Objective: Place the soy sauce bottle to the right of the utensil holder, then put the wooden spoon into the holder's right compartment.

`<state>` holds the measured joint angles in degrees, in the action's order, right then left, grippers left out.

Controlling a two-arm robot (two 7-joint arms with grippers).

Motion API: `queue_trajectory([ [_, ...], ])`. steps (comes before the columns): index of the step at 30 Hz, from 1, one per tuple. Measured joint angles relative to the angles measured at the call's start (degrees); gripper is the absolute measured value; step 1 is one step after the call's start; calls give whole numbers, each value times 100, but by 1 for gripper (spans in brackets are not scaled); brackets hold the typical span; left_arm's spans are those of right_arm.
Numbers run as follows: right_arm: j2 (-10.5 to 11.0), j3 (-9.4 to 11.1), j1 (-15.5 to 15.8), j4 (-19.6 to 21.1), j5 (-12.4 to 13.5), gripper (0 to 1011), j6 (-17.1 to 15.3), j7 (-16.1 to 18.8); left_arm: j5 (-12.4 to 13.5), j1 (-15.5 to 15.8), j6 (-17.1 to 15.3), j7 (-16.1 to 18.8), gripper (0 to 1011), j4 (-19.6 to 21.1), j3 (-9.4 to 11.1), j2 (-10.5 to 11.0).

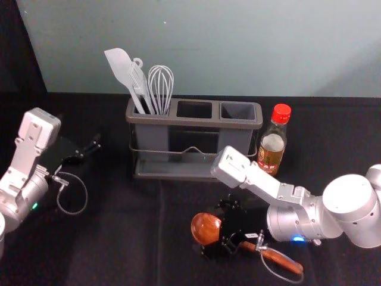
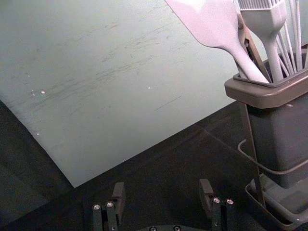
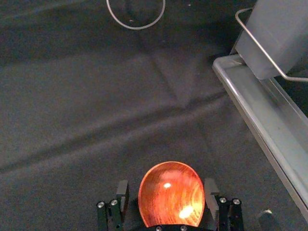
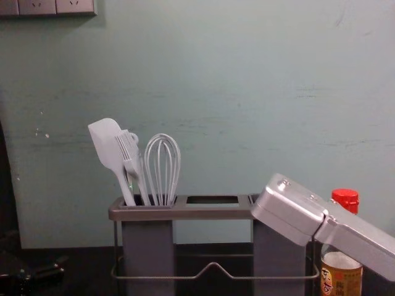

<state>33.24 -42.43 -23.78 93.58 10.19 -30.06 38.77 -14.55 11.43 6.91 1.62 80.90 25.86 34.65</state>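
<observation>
One wall (image 1: 226, 53), black cloth (image 1: 119, 238) — right gripper (image 1: 216, 230) over spoon (image 1: 203, 229), left gripper (image 1: 94, 146) aside

To the right of the left claw (image 1: 94, 147), and reaching higher than it, we see a pale spatula (image 1: 121, 67), a brush (image 1: 139, 84) and a whisk (image 1: 161, 86), the whisk rightmost. Behind both that claw and the right claw (image 1: 215, 229) we have a scuffed, pale green wall (image 1: 250, 53), with sockets (image 4: 46, 6) high above the left one. Dark cloth (image 1: 119, 238) lies beneath both.
</observation>
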Motion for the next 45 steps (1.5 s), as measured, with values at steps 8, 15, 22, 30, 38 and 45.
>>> queue_trajectory([
  [8,6,-51,-25,-40,-52,1003,18,14,0,0,0,0,1005,0,0,0],
  [15,13,-103,-81,-70,-157,1003,19,53,0,0,0,0,1005,0,0,0],
  [22,3,-116,-119,-94,-212,1003,19,95,0,0,0,0,1005,0,0,0],
  [30,-41,-173,-199,-156,-303,1003,24,152,0,0,0,0,1005,0,0,0],
  [38,-78,-179,-233,-207,-342,894,55,177,0,0,0,0,1005,0,0,0],
  [45,-89,-131,-224,-205,-332,837,50,176,0,0,0,0,1005,0,0,0],
])
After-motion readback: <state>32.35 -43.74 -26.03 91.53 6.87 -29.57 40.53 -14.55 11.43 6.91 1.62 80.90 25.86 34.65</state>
